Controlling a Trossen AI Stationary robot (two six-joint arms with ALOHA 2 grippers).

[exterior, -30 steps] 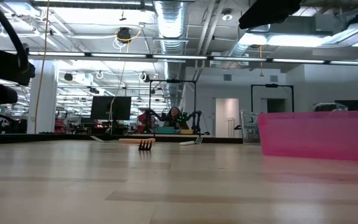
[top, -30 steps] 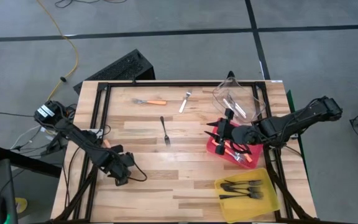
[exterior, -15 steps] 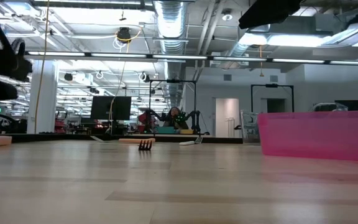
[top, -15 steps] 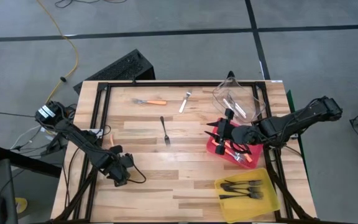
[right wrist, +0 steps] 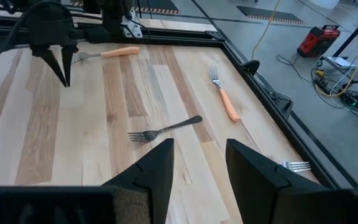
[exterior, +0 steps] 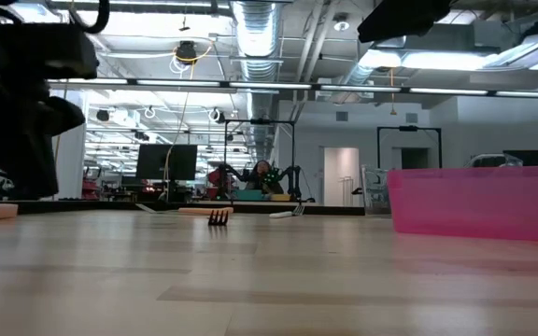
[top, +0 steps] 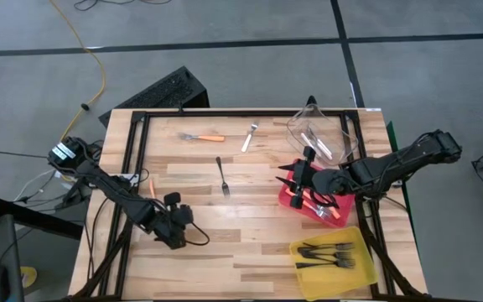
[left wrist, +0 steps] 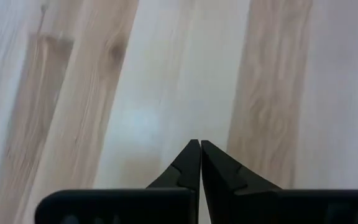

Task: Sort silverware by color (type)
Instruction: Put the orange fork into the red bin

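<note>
Left gripper (top: 177, 235): lower left of the high view, you have just snapped it closed on nothing and slid it rightward.
Right gripper (top: 293, 177): partly open, empty, over the red bin (top: 289, 198).
Black fork (top: 222, 177): frame centre, unsorted, your likely next target.

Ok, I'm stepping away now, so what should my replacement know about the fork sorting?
Left tool: shut, empty, over bare wood on the wooden table's left side.
Right tool: open, empty, over the red plastic bin.
Done: orange-handled forks in the red bin, black forks in the yellow bin, pale forks in the clear bin.
Left: four loose forks: far orange-handled fork, second orange-handled fork beside the left arm, loose black fork, loose silver fork.
</note>
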